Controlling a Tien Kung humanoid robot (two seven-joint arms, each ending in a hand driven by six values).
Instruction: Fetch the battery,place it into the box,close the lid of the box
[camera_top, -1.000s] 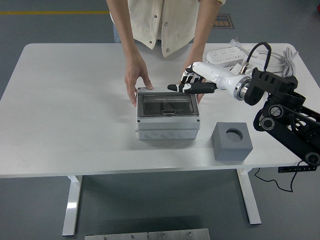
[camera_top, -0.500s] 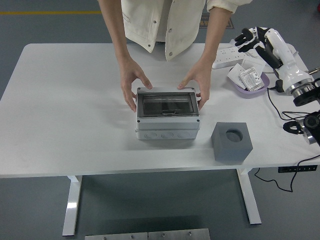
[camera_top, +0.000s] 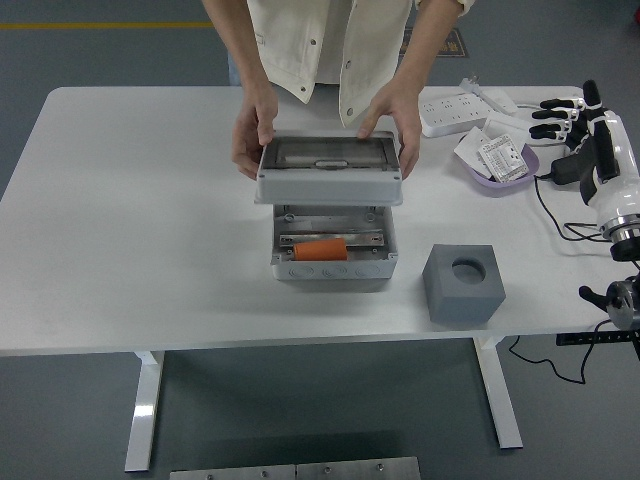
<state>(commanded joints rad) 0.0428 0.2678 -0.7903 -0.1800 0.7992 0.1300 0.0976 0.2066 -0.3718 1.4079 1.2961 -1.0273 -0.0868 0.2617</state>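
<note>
The person's hands have just swung the lid up off the box, baring the orange battery already inside (the lid had been closed over it), while the right hand, fingers spread and empty, has withdrawn to the table's edge.

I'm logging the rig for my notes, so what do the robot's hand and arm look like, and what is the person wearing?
The robot's right hand has black fingers with white segments, on a glossy white forearm ending in a metallic collar. A black cable trails beside it. The person wears a cream button-front vest, arms bare.
</note>
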